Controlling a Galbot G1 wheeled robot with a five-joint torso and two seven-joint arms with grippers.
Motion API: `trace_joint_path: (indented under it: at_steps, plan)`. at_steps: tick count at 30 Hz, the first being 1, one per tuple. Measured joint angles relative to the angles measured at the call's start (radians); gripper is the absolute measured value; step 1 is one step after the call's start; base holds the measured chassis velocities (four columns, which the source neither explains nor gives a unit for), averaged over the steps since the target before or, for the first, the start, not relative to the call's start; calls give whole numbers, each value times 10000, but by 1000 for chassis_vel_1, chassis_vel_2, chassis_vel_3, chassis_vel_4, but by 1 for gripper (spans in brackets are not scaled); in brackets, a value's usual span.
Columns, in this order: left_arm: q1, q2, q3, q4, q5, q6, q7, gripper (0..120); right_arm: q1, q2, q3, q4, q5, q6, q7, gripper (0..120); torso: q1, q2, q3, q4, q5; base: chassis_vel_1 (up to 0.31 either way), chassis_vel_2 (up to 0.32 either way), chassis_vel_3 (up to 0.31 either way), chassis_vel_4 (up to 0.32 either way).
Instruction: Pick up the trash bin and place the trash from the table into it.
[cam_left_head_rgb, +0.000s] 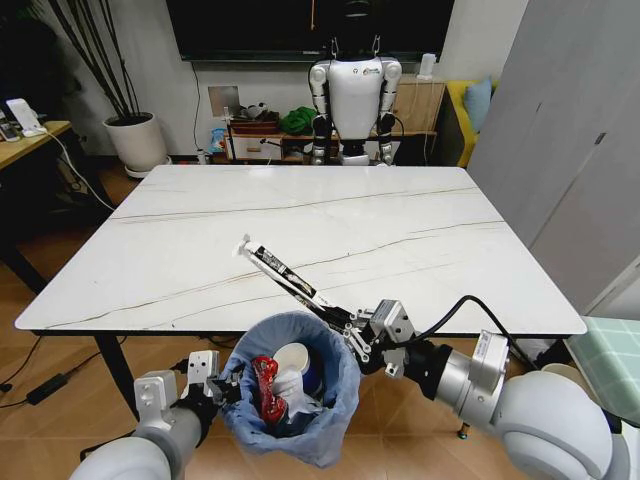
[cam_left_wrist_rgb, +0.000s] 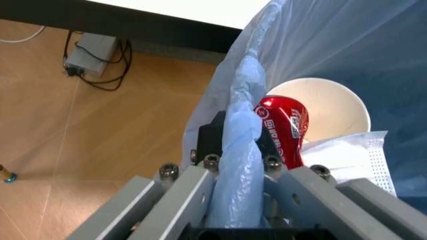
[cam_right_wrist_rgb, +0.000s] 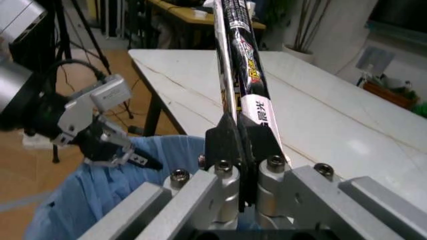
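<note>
The trash bin, lined with a crinkly light-blue bag, hangs just in front of the near edge of the marble-look table. My left gripper is shut on the bin's left rim, the bag pinched between its fingers. Inside lie a crushed red can, a paper cup and a pale mask. My right gripper is shut on one end of a long black-white stick wrapper, at the bin's right rim. The wrapper slants up over the table edge.
A white humanoid robot stands behind the table's far side by a low shelf. A white plant pot and a wooden desk are at the far left. A grey cabinet stands on the right. Cables lie on the floor.
</note>
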Motion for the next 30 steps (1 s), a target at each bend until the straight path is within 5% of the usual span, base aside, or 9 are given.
trace_joint_path:
  at_steps: [5,14,30]
  plan:
    - [-177,69,76,60,-173,0,-131,0,159,-209,-274,-75,-930,182,-759,0,0,0,0,0,0,0,0,0,0]
    - [-277,22,268,141,-189,0,-223,0,112,-76,-957,-75,-1139,-44,-232,0,0,0,0,0,1,0,0,0,0]
    - [-304,23,493,184,-170,0,-360,0,140,186,-952,-120,-799,-356,728,56,0,0,0,0,1,0,0,0,0]
